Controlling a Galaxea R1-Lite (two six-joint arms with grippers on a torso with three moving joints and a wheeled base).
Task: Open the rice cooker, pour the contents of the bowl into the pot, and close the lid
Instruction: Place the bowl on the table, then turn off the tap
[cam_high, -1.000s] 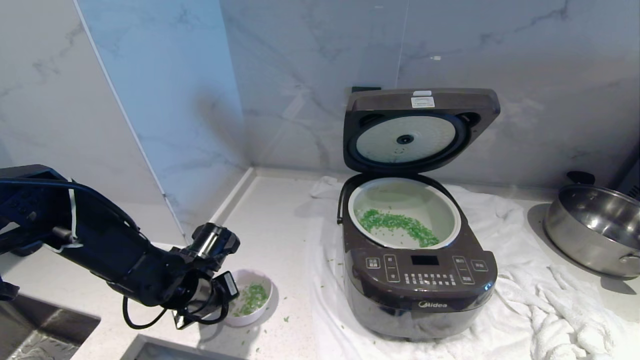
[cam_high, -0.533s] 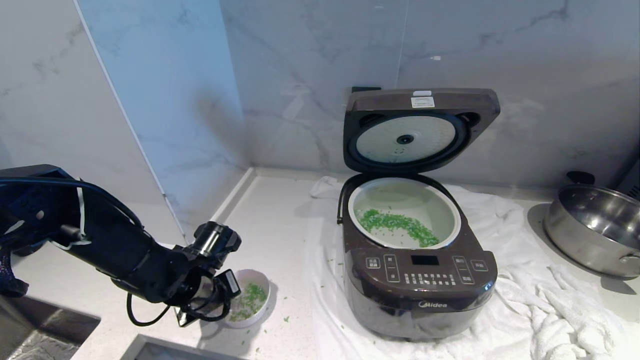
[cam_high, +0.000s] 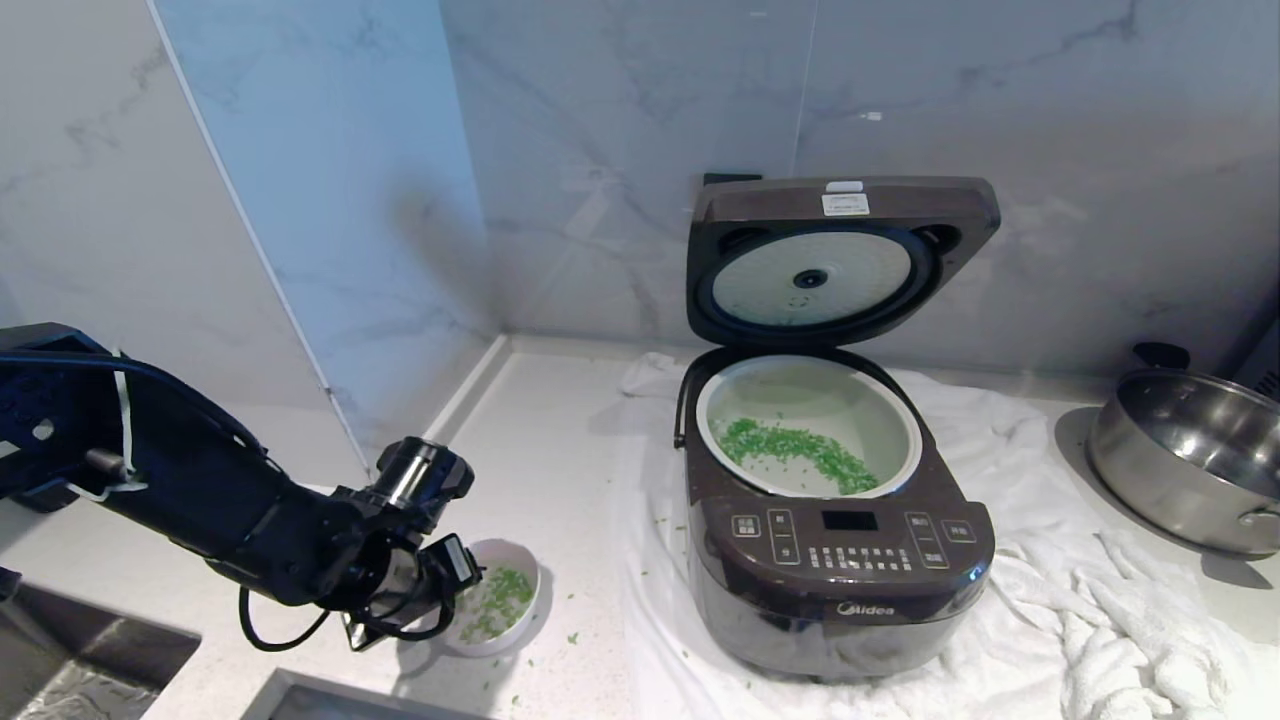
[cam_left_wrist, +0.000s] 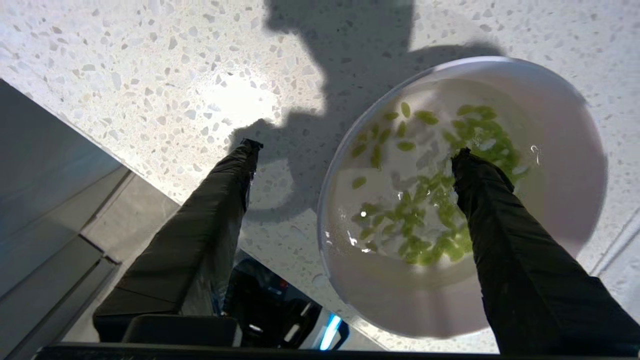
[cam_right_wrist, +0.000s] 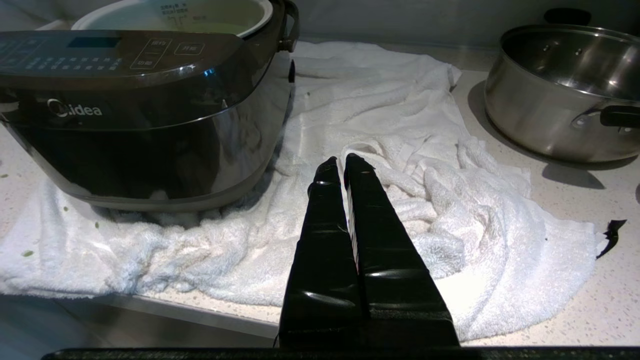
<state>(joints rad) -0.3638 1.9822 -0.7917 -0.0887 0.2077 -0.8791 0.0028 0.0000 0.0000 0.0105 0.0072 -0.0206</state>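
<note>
The rice cooker (cam_high: 840, 570) stands on a white towel with its lid (cam_high: 840, 255) raised upright. Its white pot (cam_high: 905, 425) holds a band of green contents (cam_high: 795, 450). On the counter to the cooker's left rests the small bowl (cam_high: 528, 600), with some green bits (cam_left_wrist: 425, 200) left inside. My left gripper (cam_high: 455, 590) is open astride the bowl's near rim (cam_left_wrist: 330, 200): one finger (cam_left_wrist: 480, 200) hangs inside the bowl, the other (cam_left_wrist: 220, 200) outside over the counter. My right gripper (cam_right_wrist: 345, 162) is shut and empty, well above the towel in front of the cooker.
A shiny steel pot (cam_high: 1190, 460) with black handles sits at the far right. The crumpled white towel (cam_high: 1080, 600) spreads under and right of the cooker. A sink edge (cam_high: 330, 700) lies just in front of the bowl. Loose green bits dot the counter (cam_high: 570, 636).
My left gripper has gone from shut on the bowl's rim to wide open, letting the bowl go. The bowl stays on the counter. The right arm has not moved.
</note>
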